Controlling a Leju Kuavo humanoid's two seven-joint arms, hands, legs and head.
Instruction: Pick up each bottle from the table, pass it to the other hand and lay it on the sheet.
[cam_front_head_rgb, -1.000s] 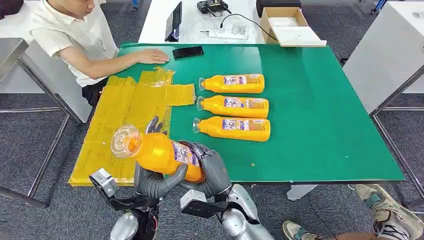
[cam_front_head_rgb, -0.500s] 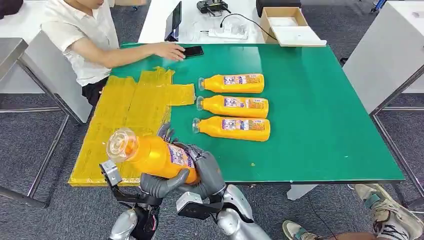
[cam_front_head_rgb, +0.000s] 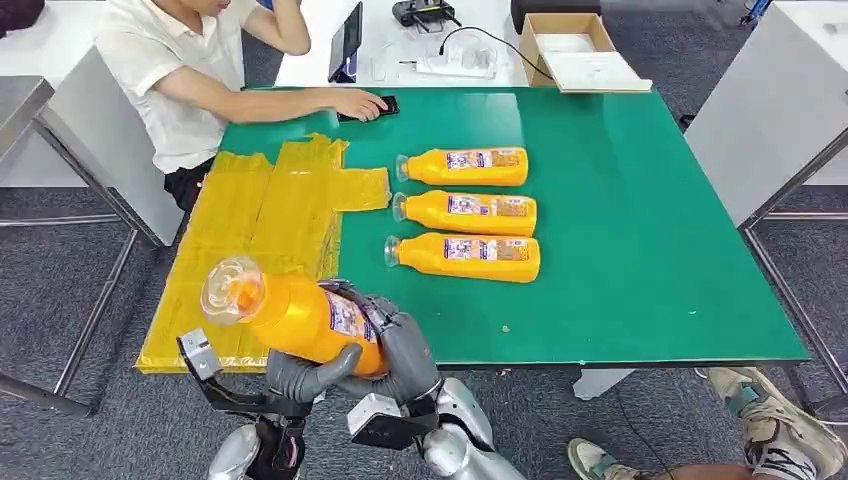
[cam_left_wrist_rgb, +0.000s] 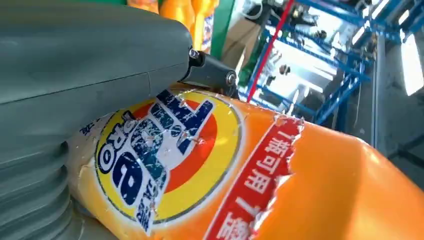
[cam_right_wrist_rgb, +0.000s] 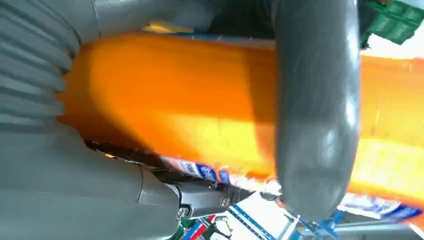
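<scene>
green tabletop (cam_front_head_rgb: 620, 220) carries a yellow sheet (cam_front_head_rgb: 250, 230) and three lying bottles (cam_front_head_rgb: 465, 210). a fourth bottle (cam_front_head_rgb: 290, 312) is off its near edge, gripped by both the left hand (cam_front_head_rgb: 305, 375) and right hand (cam_front_head_rgb: 400, 345).

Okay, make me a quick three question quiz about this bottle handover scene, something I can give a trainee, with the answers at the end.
1. True or false: both robot hands grip the raised bottle.
2. How many bottles lie on the green table? A) two B) three C) five
3. Fill in: the person's hand rests on a black ____ at the far edge of the table.

Key
1. True: the left hand holds it from below and the right hand wraps its base end.
2. B: three bottles lie side by side, caps pointing toward the yellow sheet.
3. phone.
</scene>
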